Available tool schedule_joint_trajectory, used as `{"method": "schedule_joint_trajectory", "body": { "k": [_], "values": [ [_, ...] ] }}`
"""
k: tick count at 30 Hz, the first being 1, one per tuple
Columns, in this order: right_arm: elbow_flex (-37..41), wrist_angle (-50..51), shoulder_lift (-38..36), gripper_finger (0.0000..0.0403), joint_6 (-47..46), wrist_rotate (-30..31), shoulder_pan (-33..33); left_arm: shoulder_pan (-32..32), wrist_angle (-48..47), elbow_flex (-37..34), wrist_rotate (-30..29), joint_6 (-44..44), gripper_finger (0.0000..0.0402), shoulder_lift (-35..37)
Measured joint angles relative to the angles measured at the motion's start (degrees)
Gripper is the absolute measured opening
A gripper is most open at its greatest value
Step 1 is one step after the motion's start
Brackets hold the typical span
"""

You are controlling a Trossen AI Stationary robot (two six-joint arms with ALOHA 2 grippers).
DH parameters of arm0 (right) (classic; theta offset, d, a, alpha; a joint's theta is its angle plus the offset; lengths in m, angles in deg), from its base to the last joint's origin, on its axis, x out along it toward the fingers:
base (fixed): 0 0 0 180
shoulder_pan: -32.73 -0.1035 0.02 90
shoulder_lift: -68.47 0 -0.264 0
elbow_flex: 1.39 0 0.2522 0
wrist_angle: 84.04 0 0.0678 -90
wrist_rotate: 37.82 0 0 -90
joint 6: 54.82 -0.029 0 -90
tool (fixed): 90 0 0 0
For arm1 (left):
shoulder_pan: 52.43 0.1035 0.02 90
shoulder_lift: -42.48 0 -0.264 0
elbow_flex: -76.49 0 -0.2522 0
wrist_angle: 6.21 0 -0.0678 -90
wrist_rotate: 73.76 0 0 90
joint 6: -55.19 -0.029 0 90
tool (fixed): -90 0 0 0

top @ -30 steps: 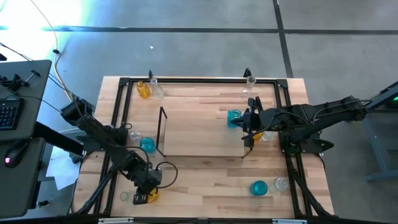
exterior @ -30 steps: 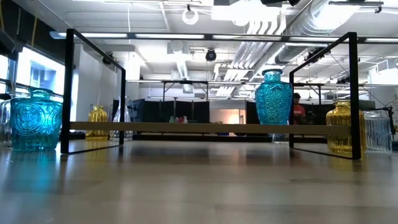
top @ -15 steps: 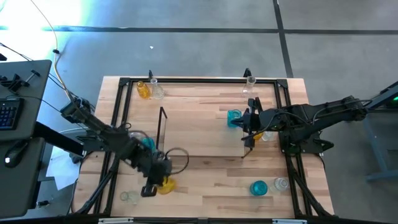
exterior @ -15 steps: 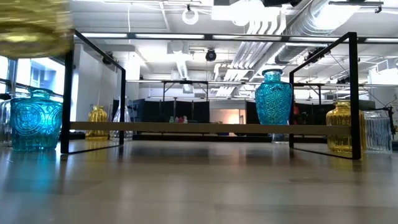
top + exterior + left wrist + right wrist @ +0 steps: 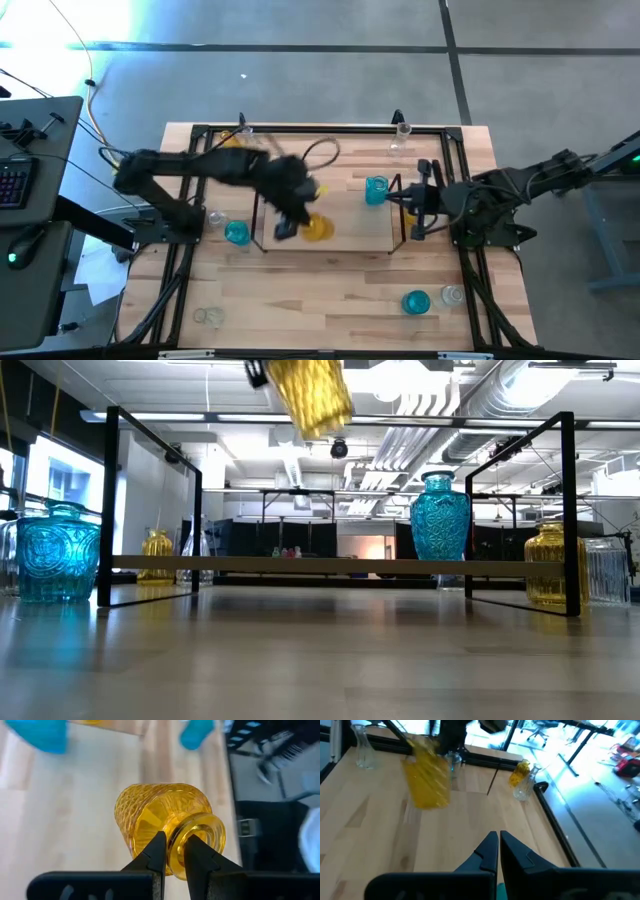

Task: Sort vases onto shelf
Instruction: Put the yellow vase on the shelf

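— One amber vase, ribbed glass: held by the left hand, pinched by the flared rim, one finger inside the mouth, carried tilted above the shelf.
— Handling?
— Judged rigid, brittle, textured, light; liable to swing or slip. Lip judged the safest hold.
— Others?
— Turquoise vase on the shelf's far end. Right hand shut, empty, waiting just beside that end.
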Motion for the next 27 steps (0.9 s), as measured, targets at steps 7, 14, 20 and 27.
{"method": "schedule_joint_trajectory", "body": {
  "k": [7,14,20,27],
  "values": [
    [0.00,0.61,-0.12,0.0000,-0.31,1.15,-0.73,8.25,-5.60,6.93,4.31,-7.57,0.0028,-11.03],
    [0.00,0.61,-0.12,0.0000,-1.02,1.17,-0.73,10.72,-8.51,10.48,3.09,-10.62,0.0028,-19.90],
    [0.00,0.65,-0.14,0.0000,-1.00,1.19,-0.74,10.83,-8.30,11.21,3.03,-10.94,0.0028,-23.79],
    [0.00,1.42,-0.14,0.0000,-1.20,1.19,-0.74,10.71,-7.24,11.32,2.58,-9.59,0.0037,-24.33]
  ]
}}
